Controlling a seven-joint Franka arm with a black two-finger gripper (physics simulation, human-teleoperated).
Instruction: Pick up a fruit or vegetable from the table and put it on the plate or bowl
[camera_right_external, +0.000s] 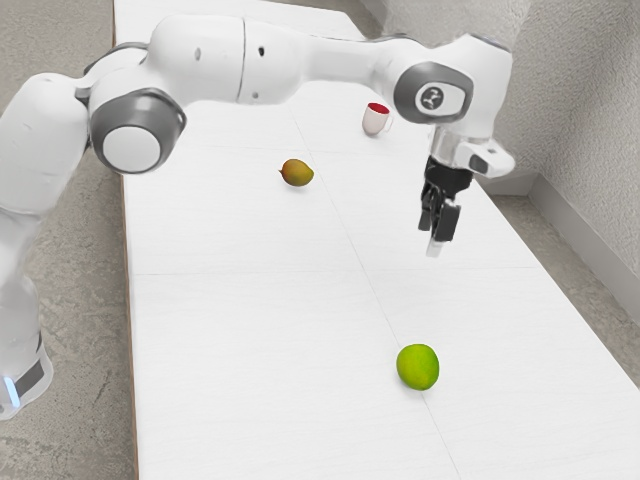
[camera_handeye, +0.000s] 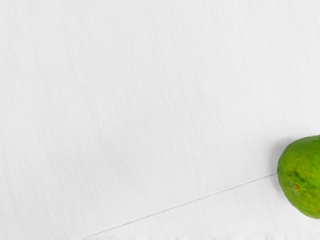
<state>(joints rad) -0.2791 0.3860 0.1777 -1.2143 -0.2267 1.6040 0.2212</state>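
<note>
Faintly, arm (camera_right_external: 300, 50) bears logo (camera_right_external: 432, 97); lime (camera_right_external: 418, 366) lies apart.

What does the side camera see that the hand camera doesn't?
The exterior view adds the white arm, its pincer hanging above the table, a brownish-green fruit, a white cup with red inside, and the floor. The wrist view adds a tiny brown speck on the green fruit. Both share the green fruit, the table and its thin seam line.
</note>
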